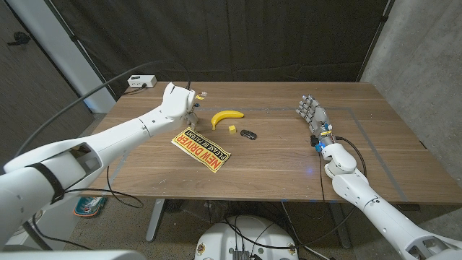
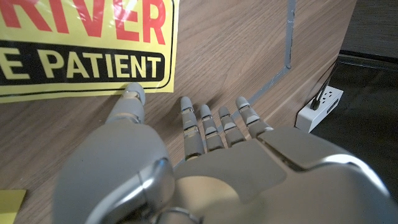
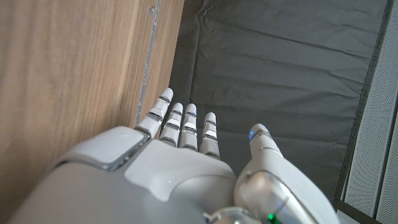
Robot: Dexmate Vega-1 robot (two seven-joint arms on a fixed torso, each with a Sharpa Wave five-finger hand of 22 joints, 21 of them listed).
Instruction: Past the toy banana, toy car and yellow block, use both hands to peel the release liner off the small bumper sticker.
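Left hand at the sticker's far corner, right hand idle: peel not begun

Nearest me, centre of the head frame, the bumper sticker (image 1: 201, 149) lies flat on the table (image 1: 274, 170); I judge it thin, light, floppy and slick, so I'd pin one end and pick at a corner where the liner lifts. My left hand (image 1: 178, 103) hangs over its upper-left corner, fingers apart and holding nothing; in the wrist view its thumb tip (image 2: 133, 95) touches the sticker's edge. My right hand (image 1: 312, 113), right of centre, is spread, empty and well apart from it. Beyond the sticker: toy car (image 1: 248, 134), yellow block (image 1: 232, 129), toy banana (image 1: 226, 116).
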